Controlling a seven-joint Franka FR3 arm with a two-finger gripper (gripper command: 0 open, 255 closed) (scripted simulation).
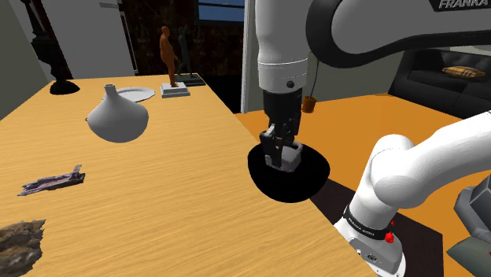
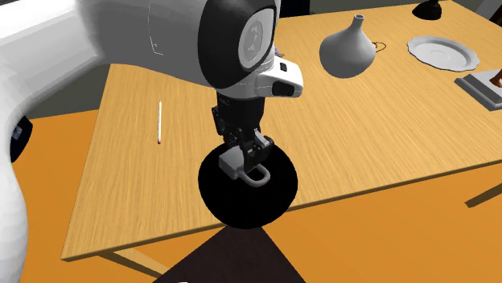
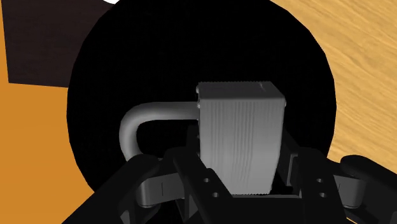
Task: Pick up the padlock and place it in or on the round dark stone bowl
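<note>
At the table's (image 1: 157, 212) edge, the gripper (image 1: 282, 157) hung straight down over the black bowl (image 1: 303, 187), its fingers (image 3: 191, 175) pinching the grey padlock (image 3: 238, 140) by the body. The pick-up looked done: the padlock was off the wood and carried between the jaws. The carry looked done too, since in the wrist view the bowl's dark round spread out on every side of the lock. What was left, by my reading, was the last lowering and the release.

The padlock sat in the grip with its body between the fingertips and its shackle sticking out sideways, one finger reaching into its loop. In the second exterior view it showed over the middle of the bowl, which itself overlapped the table's edge. Whether the lock touched the bowl's inside or hung just above it, I could not tell, as the bowl was drawn flat black.
</note>
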